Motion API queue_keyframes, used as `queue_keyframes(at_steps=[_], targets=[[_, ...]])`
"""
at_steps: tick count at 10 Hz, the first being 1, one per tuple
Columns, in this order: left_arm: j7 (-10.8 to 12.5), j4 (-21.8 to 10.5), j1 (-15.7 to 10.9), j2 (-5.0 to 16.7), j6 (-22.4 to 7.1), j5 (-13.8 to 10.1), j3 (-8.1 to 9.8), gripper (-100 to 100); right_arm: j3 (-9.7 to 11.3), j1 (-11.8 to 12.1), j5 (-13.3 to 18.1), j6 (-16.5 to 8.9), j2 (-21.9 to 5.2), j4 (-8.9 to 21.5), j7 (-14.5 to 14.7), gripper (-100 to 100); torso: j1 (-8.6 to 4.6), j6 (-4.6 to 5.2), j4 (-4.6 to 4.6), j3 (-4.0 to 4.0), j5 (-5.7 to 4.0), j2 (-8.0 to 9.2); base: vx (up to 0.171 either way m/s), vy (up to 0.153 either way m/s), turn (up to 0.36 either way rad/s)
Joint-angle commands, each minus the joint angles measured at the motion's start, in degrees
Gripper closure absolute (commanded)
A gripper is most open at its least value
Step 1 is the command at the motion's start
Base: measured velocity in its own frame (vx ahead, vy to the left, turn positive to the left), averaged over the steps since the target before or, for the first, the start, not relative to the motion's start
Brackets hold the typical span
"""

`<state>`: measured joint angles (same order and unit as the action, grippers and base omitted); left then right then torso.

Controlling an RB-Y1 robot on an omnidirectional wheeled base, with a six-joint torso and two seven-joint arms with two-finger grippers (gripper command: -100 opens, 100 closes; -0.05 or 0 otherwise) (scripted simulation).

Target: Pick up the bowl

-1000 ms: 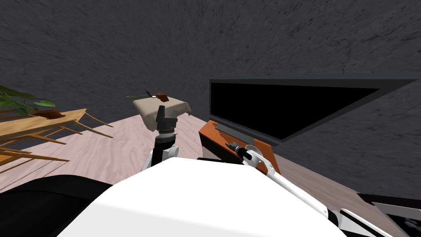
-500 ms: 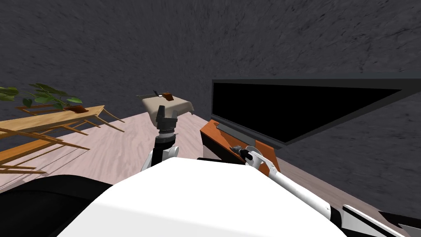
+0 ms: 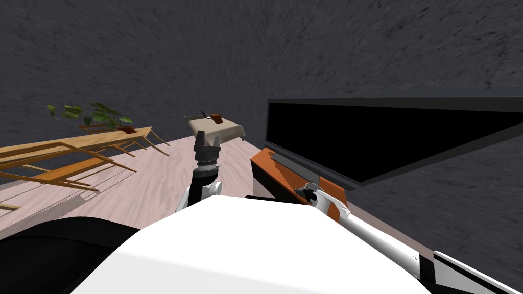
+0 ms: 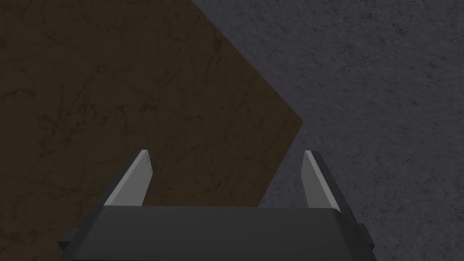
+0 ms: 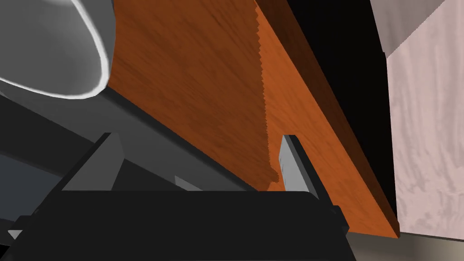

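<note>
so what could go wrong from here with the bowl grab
1. The bowl sits off to one side of the open right jaws, not between them. Closing now would likely catch nothing, or one jaw could clip its rim and shove it along the stand.
2. The jaws hang low over the stand, close under the screen. A sideways shift toward the bowl might bump the screen.
</note>
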<state>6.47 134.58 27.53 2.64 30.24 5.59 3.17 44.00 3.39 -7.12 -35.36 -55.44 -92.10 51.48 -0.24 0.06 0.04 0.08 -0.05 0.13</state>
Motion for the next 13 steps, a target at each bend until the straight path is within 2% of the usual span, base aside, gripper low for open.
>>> queue_keyframes(at_steps=[1, 4, 5, 6, 7, 8, 9, 13], targets=[[0.00, 0.00, 0.00, 0.00, 0.00, 0.00, 0.00, 0, 1.17, -0.02, -0.10, -2.60, -1.17, 1.18, 1.06, -100, 0.00, 0.00, 0.00, 0.00, 0.00, 0.00, -0.044, -0.054, 0.205], [0.00, 0.00, 0.00, 0.00, 0.00, 0.00, 0.00, 0, 3.87, 0.28, -0.78, -6.13, -2.84, 4.08, 2.94, -100, -0.03, 0.00, -0.01, -0.02, -0.01, -0.03, -0.043, -0.060, 0.161], [0.00, 0.00, 0.00, 0.00, 0.00, 0.00, 0.00, 0, 3.36, -0.66, -1.36, -5.45, -2.43, 3.69, 2.83, -100, -0.08, 0.00, -0.01, -0.02, -0.02, -0.03, -0.020, -0.036, 0.034], [0.00, 0.00, 0.01, 0.00, 0.00, 0.00, 0.00, 0, 3.49, -0.67, -1.43, -5.63, -2.49, 3.92, 3.05, 0, 0.04, 0.02, -0.02, -0.05, -0.01, -0.10, -0.004, -0.007, -0.006], [0.00, 0.00, 0.01, 0.00, 0.00, 0.00, 0.00, 0, 3.11, -1.35, -2.71, -4.80, -1.80, 6.76, 2.55, -100, 0.14, 0.01, -0.03, -0.09, 0.02, -0.16, -0.069, -0.019, 0.349], [0.00, 0.00, -0.01, 0.00, 0.00, 0.00, -0.01, 0, 2.93, -1.69, -3.35, -4.39, -1.46, 8.60, 2.31, -100, 0.13, -0.07, -0.01, -0.02, 0.02, -0.03, -0.123, -0.034, 0.341], [0.00, 0.00, -0.01, 0.00, 0.00, 0.00, 0.00, 0, 2.93, -1.69, -3.35, -4.39, -1.46, 8.60, 2.31, -100, 0.09, -0.01, 0.03, 0.09, 0.02, 0.16, -0.095, -0.021, 0.064], [0.00, 0.00, 0.00, 0.00, 0.00, 0.00, 0.00, 0, 2.21, -3.06, -5.93, -2.76, -0.09, 14.86, 1.36, -100, 0.16, 0.01, 0.02, 0.05, 0.03, 0.08, -0.083, -0.005, 0.203]])
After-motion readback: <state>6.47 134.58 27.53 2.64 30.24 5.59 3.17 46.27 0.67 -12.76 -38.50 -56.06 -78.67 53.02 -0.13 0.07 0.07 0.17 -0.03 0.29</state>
